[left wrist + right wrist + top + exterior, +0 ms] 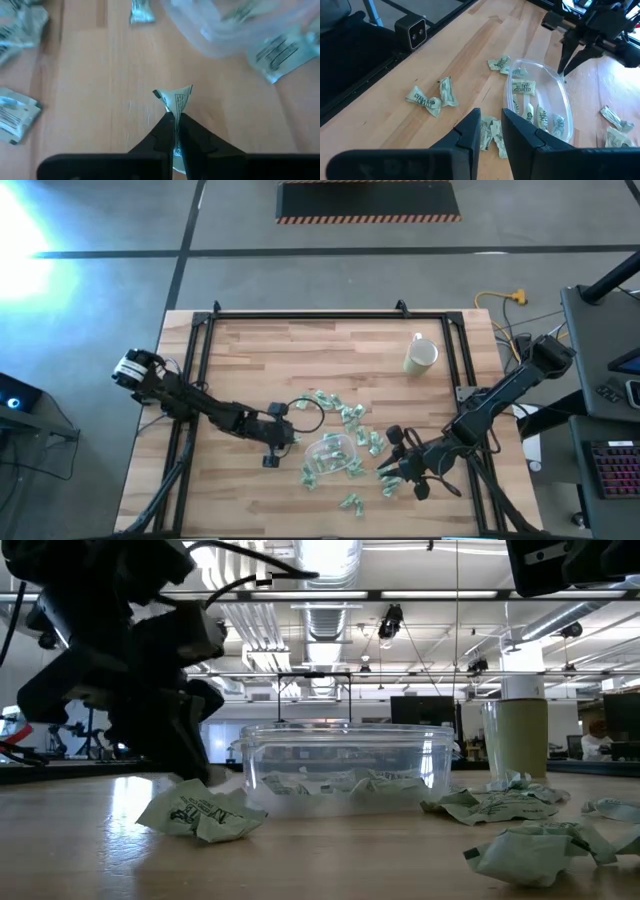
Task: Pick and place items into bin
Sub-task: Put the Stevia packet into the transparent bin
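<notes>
The clear plastic bin (330,452) stands on the wooden table with several pale-green wrapped items (532,107) inside. More items (345,415) lie scattered round it on the wood. My left gripper (294,440) is just left of the bin, slanting down, shut on one small item (176,100). My right gripper (491,122) hovers right of the bin, nearly shut; loose items (492,135) lie on the table below it. My left gripper pinches one wrapped item between its two fingertips (167,125). A crinkled corner of the wrapper (179,96) sticks out past the fingertips. The fingers slant down from the table's left. Whether the item is clear of the wood, I cannot tell.
A cream mug (420,356) stands at the far right of the table. A black frame (200,340) runs along the table's left, far and right sides. Two items (431,97) lie apart toward the near edge.
</notes>
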### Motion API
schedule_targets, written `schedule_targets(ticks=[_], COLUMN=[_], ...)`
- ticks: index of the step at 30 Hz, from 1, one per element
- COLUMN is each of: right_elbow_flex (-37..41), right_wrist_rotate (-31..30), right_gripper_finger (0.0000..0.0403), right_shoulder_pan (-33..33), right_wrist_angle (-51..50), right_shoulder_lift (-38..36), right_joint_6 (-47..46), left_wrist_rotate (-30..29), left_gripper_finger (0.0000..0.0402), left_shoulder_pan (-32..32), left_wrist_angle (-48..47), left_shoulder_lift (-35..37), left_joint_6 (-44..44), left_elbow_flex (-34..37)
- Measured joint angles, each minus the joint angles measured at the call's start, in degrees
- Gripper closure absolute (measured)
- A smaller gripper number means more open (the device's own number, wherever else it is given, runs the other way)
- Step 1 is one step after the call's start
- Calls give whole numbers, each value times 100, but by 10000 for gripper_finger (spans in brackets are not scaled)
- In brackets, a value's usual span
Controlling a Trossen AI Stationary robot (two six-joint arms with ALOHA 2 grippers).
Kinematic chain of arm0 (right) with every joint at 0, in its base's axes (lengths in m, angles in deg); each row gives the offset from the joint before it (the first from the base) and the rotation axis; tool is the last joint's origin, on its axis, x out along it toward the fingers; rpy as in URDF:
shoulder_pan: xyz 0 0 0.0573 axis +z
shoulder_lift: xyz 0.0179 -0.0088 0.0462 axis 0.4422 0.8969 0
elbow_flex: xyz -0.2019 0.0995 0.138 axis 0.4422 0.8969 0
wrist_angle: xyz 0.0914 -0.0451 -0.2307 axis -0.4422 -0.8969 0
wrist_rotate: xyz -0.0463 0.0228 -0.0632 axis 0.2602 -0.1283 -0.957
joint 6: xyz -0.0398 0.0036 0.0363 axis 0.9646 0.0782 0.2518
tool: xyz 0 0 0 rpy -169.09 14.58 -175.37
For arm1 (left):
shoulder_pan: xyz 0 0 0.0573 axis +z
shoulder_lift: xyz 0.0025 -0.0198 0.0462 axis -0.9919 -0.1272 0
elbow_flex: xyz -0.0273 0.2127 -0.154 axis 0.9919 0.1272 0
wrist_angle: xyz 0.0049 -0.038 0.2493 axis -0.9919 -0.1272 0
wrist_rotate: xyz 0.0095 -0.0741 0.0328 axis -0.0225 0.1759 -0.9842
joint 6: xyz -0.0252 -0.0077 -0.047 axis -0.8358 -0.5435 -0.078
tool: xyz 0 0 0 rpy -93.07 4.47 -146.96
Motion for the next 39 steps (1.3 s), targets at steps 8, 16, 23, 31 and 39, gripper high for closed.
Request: schedule_targets(ticks=[8, 16, 23, 31, 39], right_elbow_flex=[0, 0, 0, 0, 0], right_wrist_rotate=[2, 0, 2, 2, 0], right_gripper_finger=[339, 339, 339, 339, 339], right_shoulder_pan=[0, 0, 1, 1, 2], right_wrist_angle=[0, 0, -19, -42, -120], right_shoulder_lift=[0, 0, 0, 0, 0], right_joint_6=[0, -7, -66, -105, -124], left_wrist_rotate=[-275, -163, 131, 489, 548], left_gripper_finger=[396, 395, 395, 395, 352], left_shoulder_pan=[-2, -7, -7, -7, -13], left_wrist_angle=[-67, 1032, 2143, 2855, 2930], left_shoulder_lift=[592, 510, 117, -324, -544], left_joint_6=[103, 1004, 1595, 2052, 2213], left_elbow_flex=[-34, -176, -214, -205, -336])
